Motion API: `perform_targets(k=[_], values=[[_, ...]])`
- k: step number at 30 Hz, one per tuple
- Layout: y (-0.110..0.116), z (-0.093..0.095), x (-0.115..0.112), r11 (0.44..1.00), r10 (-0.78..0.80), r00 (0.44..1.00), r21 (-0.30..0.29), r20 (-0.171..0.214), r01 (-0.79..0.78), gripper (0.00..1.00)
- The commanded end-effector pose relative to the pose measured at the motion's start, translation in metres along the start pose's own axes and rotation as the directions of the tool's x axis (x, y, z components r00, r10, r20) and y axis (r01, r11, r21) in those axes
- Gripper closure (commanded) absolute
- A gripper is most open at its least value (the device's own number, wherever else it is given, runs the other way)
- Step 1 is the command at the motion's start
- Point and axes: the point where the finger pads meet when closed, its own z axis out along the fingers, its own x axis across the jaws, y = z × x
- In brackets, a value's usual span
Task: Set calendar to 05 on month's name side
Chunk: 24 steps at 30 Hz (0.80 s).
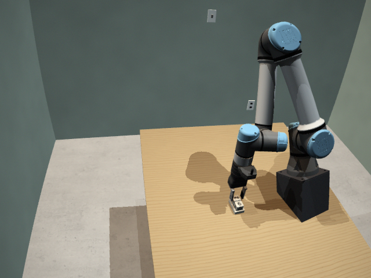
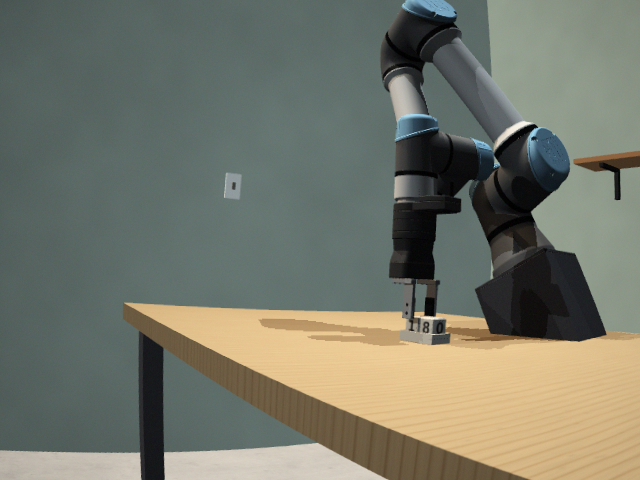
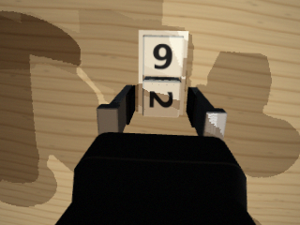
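Observation:
The small white tray [image 1: 239,212] [image 2: 436,339] [image 3: 141,61] lies on the table and holds two white cubes side by side. The cube nearer the top and exterior views [image 1: 239,204] [image 2: 433,319] [image 3: 162,57] has a 6 or 9 on top, and 8 and 0 on two sides. The other cube [image 1: 236,198] [image 2: 412,325] [image 3: 161,99] has a 2 on top, lying sideways in the wrist view, and a 1 on one side. My gripper [image 1: 237,197] [image 2: 418,315] [image 3: 160,98] is open, fingers on either side above this cube, fingertips about at its top. The month's name is not readable.
The wooden table [image 1: 185,239] [image 2: 361,361] carries the tray and the arm's dark base block [image 1: 302,194] [image 2: 537,299], which stands to the right of the tray. The arm's shadows fall around the tray. A wall shelf [image 2: 607,160] is far behind at the right.

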Motion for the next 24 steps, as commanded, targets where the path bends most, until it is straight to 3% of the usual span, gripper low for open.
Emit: perform_targets(k=[1, 24], values=[[0.0, 0.0087, 0.0001, 1.0, 0.0, 1.0, 0.0, -0.001, 0.0, 0.1], [0.0, 0.018, 0.0001, 1.0, 0.0, 1.0, 0.0, -0.001, 0.0, 0.1]])
